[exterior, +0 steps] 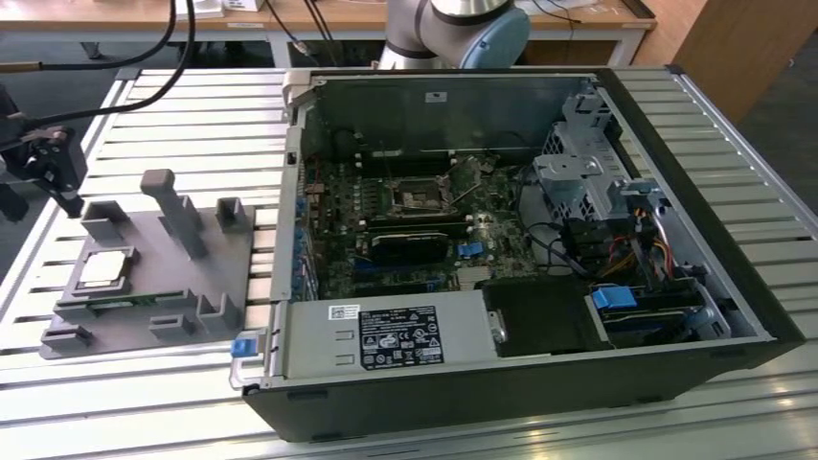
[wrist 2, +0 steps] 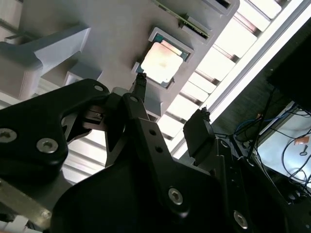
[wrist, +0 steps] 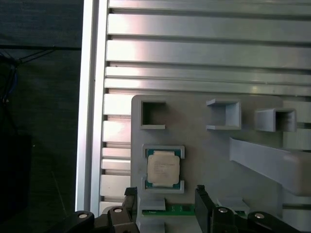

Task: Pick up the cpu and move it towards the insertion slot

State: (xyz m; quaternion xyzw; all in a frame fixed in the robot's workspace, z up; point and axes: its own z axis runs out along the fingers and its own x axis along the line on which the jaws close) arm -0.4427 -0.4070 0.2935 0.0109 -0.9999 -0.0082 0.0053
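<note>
Hovering above the cpu (wrist: 163, 168), seated in the grey tray (wrist: 204, 155), hand (wrist: 166, 193) released, empty.

Cpu (wrist: 163, 169) lies flat, silvery top up, in its recess on the grey plastic tray (wrist: 199, 145), w/ tray lips at its 12 & 6 o'clock. Gripper (wrist: 165, 194) is spread wide w/ nothing held; fingers (wrist: 203, 206) sit approx 5 & 7 o'clock from cpu, not touching it. Green memory stick (wrist: 177, 209) edge shows betw. them. Square pockets (wrist: 153, 115) run 11 to 2 o'clock, w/ slatted alu table (wrist: 194, 48) past them.
</note>
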